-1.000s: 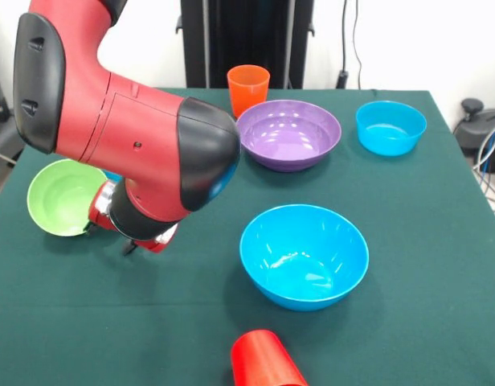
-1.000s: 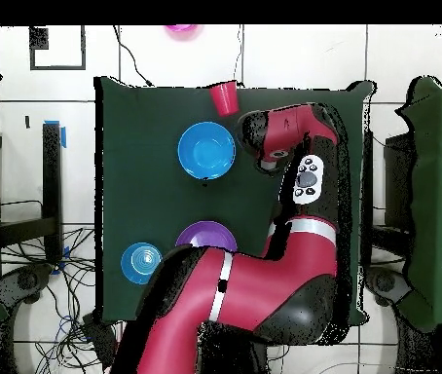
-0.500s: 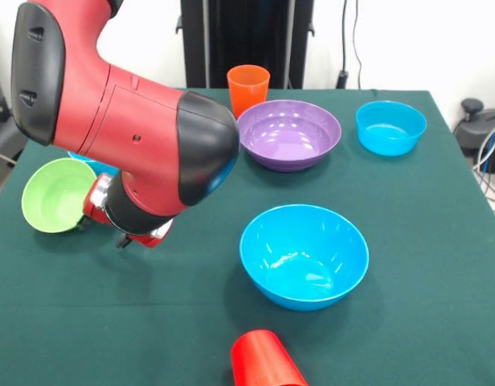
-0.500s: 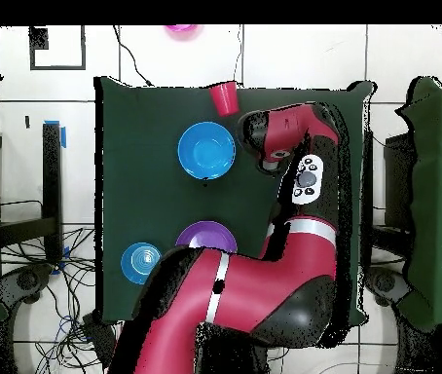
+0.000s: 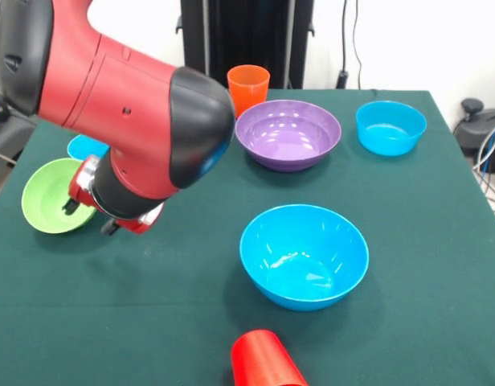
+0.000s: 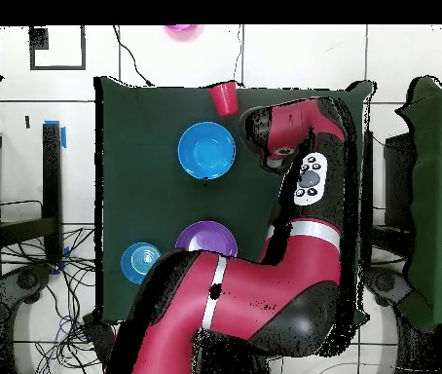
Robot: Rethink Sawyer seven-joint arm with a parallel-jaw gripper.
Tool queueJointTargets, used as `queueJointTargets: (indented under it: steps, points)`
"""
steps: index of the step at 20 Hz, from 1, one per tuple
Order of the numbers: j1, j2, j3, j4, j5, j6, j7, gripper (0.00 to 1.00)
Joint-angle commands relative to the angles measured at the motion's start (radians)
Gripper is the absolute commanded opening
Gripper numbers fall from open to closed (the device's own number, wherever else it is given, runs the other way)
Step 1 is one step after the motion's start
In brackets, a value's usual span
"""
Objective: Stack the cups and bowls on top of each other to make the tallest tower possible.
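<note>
In the front view my gripper [image 5: 90,217] is at the left of the table, open at the near rim of a lime green bowl [image 5: 47,195], which is tilted with its opening facing the camera. Behind them a light blue piece [image 5: 85,146] peeks past the arm. An orange cup [image 5: 247,87] stands upright at the back beside the purple bowl [image 5: 288,133]. A small blue bowl [image 5: 390,126] sits at the back right. The large blue bowl [image 5: 304,255] is in the middle, and a red cup [image 5: 263,360] lies on its side at the front edge. No tower stands.
The overhead view has the arm's wrist [image 6: 278,131] covering the gripper and the green bowl. Also there are the large blue bowl [image 6: 206,150], the red cup [image 6: 224,96] at the table's edge, the purple bowl [image 6: 205,237] and the small blue bowl [image 6: 140,261]. A pink piece [image 6: 178,30] lies off the table.
The gripper and the green bowl have shifted towards the left edge in the front view, uncovering more of the light blue piece. The other cups and bowls have stayed put.
</note>
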Motion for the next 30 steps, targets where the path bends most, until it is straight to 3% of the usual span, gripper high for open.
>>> queueJointTargets:
  steps: [1,20,30]
  points:
    - [0.032,-0.054,0.053,0.11,-0.007,0.086,-0.301,1.0]
    - [0.028,-0.026,0.071,0.162,0.008,0.041,-0.205,1.0]
    - [0.017,-0.026,0.088,0.19,0.006,0.016,-0.227,1.0]
